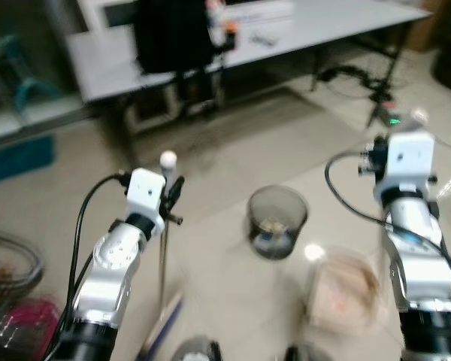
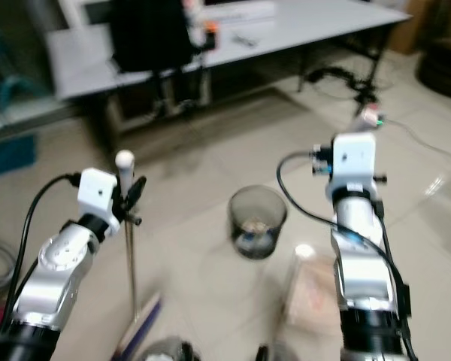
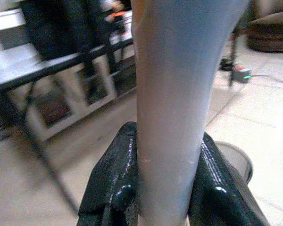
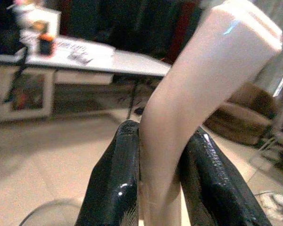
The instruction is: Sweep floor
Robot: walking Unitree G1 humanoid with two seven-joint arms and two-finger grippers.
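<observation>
My left gripper (image 1: 171,197) is shut on the grey broom pole (image 1: 163,248), just under its white knob (image 1: 167,159). The pole stands nearly upright, and its purple-blue head (image 1: 161,327) rests on the tiled floor by my feet. In the left wrist view the black fingers (image 3: 115,179) clamp the pole (image 3: 179,70) from both sides. My right gripper (image 4: 160,136) is shut on the pale dustpan handle (image 4: 212,61). The pale pink dustpan (image 1: 346,289) sits low at the right. A dark see-through waste bin (image 1: 276,222) stands on the floor between my arms.
A long grey table (image 1: 308,37) with a black chair (image 1: 173,34) runs across the back. Cables and a stand (image 1: 376,90) lie under its right end. A pink-and-black vacuum cleaner with a coiled grey hose sits at the left. A brown sofa (image 4: 240,122) stands far right.
</observation>
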